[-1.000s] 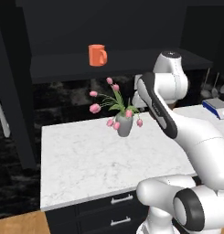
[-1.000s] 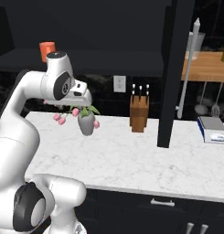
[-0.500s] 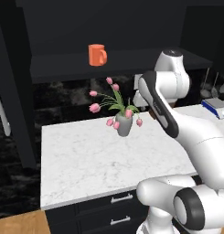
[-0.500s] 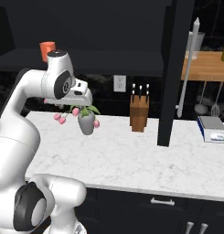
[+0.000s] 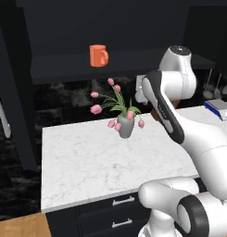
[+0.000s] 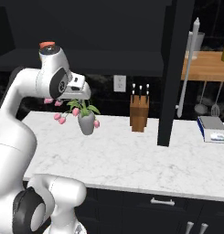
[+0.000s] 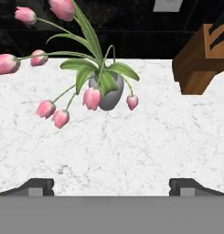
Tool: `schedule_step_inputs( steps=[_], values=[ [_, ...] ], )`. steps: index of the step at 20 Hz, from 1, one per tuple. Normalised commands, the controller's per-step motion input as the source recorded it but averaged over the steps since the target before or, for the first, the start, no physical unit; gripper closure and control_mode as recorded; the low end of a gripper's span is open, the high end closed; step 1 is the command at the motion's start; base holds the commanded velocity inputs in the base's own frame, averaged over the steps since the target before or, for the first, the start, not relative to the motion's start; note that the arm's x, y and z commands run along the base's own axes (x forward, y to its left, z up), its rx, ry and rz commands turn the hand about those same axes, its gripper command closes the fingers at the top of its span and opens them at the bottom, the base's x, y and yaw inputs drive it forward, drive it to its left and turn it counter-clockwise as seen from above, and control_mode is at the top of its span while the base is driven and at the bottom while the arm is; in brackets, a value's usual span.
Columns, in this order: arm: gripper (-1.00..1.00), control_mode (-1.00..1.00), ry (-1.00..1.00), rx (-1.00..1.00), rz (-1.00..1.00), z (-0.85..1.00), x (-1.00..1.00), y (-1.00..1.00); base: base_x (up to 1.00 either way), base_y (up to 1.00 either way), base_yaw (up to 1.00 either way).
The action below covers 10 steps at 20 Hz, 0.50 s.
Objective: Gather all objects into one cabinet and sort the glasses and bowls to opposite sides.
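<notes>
Orange mug (image 5: 98,55) on cabinet shelf (image 5: 64,69), well above open end effector (image 7: 111,185).

White marble counter (image 6: 131,155) carries tulip vase (image 6: 86,122), knife block (image 6: 139,113), possibly a book (image 6: 211,128).

A grey vase of pink tulips (image 7: 106,93) stands on a white marble tabletop (image 7: 131,146), with a wooden knife block (image 7: 200,61) nearby.

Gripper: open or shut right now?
Open. In the hand view the gripper shows its two fingertips far apart above the bare counter, nothing between them.
</notes>
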Motion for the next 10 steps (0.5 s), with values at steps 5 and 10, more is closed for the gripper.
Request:
schedule_step_inputs(
  steps=[5, 10],
  values=[
    [-1.0, -1.0, -0.24, 0.0, 0.0, 0.82, -0.18, 0.0, 0.0, 0.0, 0.0],
    [-1.0, -1.0, -0.15, 0.01, -0.02, 0.63, -0.16, 0.01, 0.0, 0.0, 0.0]
  ],
)
